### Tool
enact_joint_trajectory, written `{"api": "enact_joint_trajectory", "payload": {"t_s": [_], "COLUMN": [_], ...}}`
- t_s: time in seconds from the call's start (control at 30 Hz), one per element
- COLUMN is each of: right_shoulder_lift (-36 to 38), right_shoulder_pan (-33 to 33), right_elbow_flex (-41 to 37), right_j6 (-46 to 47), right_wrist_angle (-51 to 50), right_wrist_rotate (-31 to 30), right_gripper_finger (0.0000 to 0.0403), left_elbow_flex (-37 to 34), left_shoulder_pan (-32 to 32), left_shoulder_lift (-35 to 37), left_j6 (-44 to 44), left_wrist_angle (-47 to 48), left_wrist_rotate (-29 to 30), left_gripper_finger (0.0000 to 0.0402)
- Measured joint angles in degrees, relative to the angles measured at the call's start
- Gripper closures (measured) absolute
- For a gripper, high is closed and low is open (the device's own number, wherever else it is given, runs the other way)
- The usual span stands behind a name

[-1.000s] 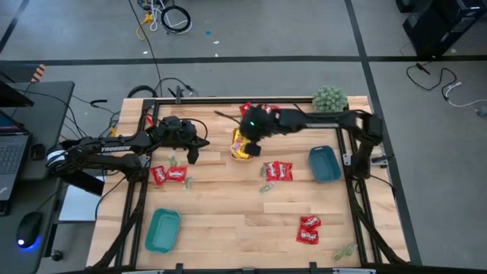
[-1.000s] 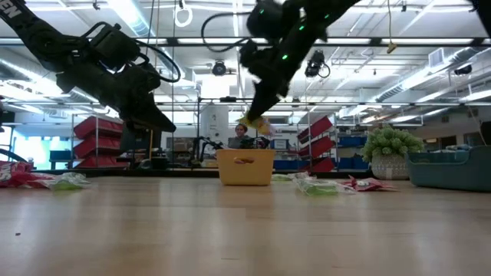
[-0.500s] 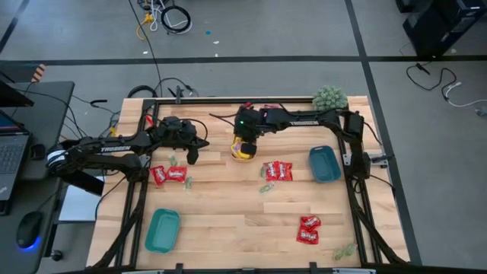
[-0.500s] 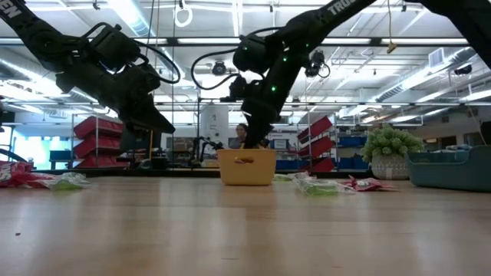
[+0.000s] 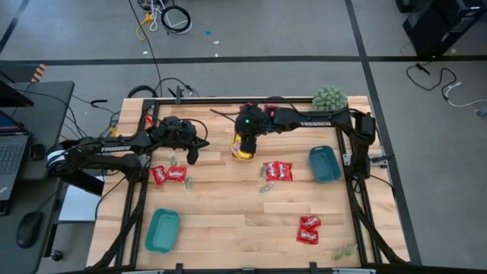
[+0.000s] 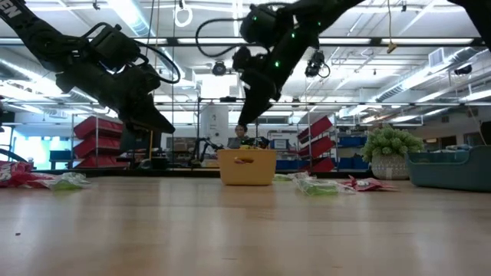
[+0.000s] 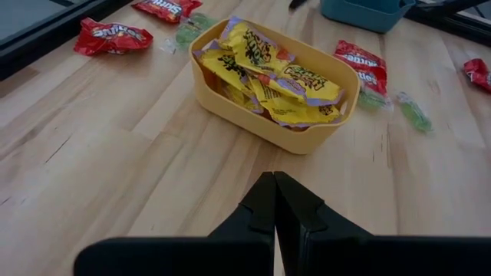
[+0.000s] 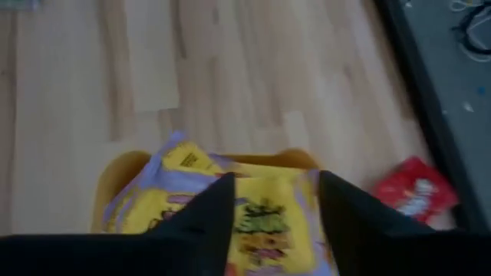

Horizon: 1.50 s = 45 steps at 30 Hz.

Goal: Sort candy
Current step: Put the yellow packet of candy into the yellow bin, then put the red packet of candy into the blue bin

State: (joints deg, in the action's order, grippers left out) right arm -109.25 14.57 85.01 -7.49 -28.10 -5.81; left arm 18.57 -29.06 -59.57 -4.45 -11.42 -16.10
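Pale wooden planks make up the table (image 5: 228, 209), framed in black, and we read it from its left side across. At the left edge we see the left arm reaching in, its claw (image 5: 192, 155) hanging over the boards with both fingers (image 7: 274, 207) pressed together and holding nothing. Just beside it lie two red packets (image 5: 168, 175) with a couple of pale green pieces (image 5: 187, 182) near them. Toward the front left sits a teal tray (image 5: 162, 230), well apart from the rest.

At the back middle we find the yellow tray (image 5: 242, 148), filled with yellow packets (image 7: 270, 77) heaped above its rim. The right claw (image 5: 245, 135) hovers directly over this tray; in the right wrist view its fingers (image 8: 205, 215) stand apart with nothing between them, the yellow packets showing through the gap. In the low view it hangs above the tray's rim, clear of it.

Right of the yellow tray we see another pair of red packets (image 5: 277, 170) with green pieces (image 5: 266, 187) just in front. Farther right rests a blue tray (image 5: 324, 164), and behind it, at the back corner, a fuzzy green plant (image 5: 329, 98). Near the front right lie more red packets (image 5: 309, 229) and a few green pieces (image 5: 344, 250).
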Motion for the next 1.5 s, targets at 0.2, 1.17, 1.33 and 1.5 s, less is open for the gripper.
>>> {"api": "enact_joint_trajectory", "payload": {"t_s": [0.2,1.17,1.33,1.5], "right_shoulder_lift": [-0.4,-0.3,1.5,9.4], "right_shoulder_pan": [0.0,0.2,-0.1,-2.1], "right_elbow_flex": [-9.9,-25.5,-24.5,-23.9], "right_j6": [4.6,12.5,9.2,6.8], "right_wrist_angle": [16.3,42.1,41.8,32.1], "right_wrist_rotate": [1.3,6.9,7.0,7.0], "right_gripper_finger": [0.0390,0.0403,0.0396,0.0372], "left_elbow_flex": [0.0,0.0,0.0,0.0], "left_shoulder_pan": [0.0,0.0,0.0,0.0], "left_shoulder_lift": [0.0,0.0,0.0,0.0], "left_j6": [0.9,1.2,1.2,1.4], "left_wrist_angle": [0.0,-1.0,-0.9,-0.3], "left_wrist_rotate": [0.0,1.0,1.0,1.0], "left_gripper_finger": [0.0396,0.0396,0.0396,0.0396]}}
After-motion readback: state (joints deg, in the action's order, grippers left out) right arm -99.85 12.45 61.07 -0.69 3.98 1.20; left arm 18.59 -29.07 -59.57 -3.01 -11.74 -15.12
